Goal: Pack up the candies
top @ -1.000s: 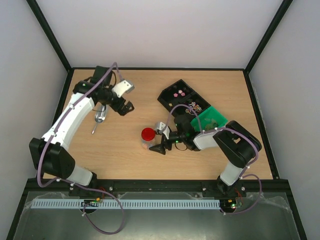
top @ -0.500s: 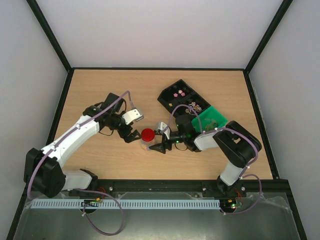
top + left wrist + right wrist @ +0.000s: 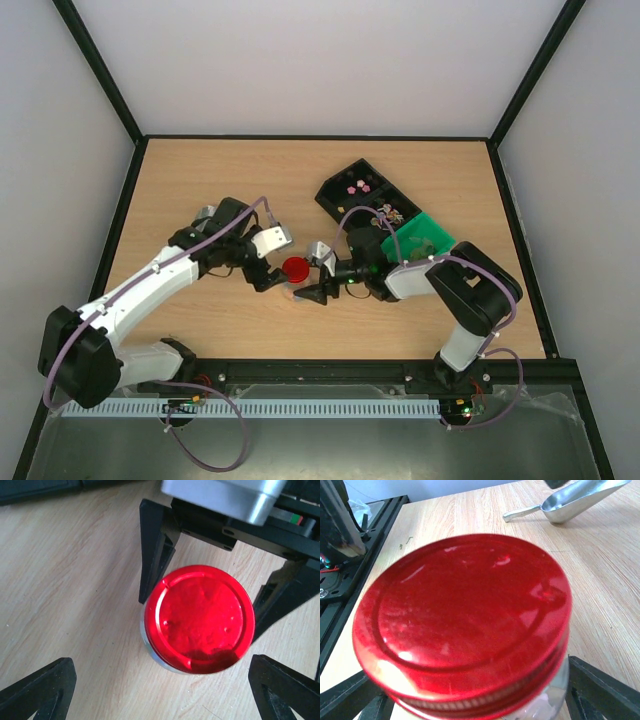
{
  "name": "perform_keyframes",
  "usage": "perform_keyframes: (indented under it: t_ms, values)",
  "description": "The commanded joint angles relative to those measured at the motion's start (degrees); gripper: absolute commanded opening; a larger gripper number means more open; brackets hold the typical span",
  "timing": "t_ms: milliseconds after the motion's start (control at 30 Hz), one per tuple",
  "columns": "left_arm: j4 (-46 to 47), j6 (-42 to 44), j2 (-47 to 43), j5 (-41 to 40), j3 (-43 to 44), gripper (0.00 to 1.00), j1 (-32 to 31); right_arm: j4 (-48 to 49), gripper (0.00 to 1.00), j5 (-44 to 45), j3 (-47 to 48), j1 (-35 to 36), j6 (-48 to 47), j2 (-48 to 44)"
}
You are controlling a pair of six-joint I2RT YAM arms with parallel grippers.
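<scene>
A clear jar with a round red lid stands mid-table; the lid is on it in the left wrist view and the right wrist view. My right gripper is shut on the jar's sides, one finger on each side. My left gripper is open, just left of and above the lid, its fingers spread wide. Pink candies and mixed candies lie in the black tray. Something pale shows through the jar's glass.
The black compartment tray stands at the back right with a green container beside it. A silver scoop lies on the table beyond the jar; the left arm covers it in the top view.
My left arm has swung from the back left, near the scoop, over to the jar and now hovers open at the lid. The right gripper has stayed on the jar.
</scene>
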Motion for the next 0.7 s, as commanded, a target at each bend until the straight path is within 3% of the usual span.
perform_keyframes:
  t_ms: [0, 267, 667]
  values:
    - [4.3, -0.7, -0.4, -0.4, -1.1, 0.97, -0.8, -1.0, 0.88, -0.4, 2.3, 1.0, -0.8, 0.4]
    - [5.3, -0.9, 1.3, -0.2, -1.3, 0.96, -2.9, -0.5, 0.77, -0.7, 2.0, 1.5, -0.6, 0.8]
    - [7.6, -2.0, 2.6, -0.4, -3.6, 0.96, -4.8, 0.4, 0.69, -0.3, 0.6, 1.9, -0.7, 1.4]
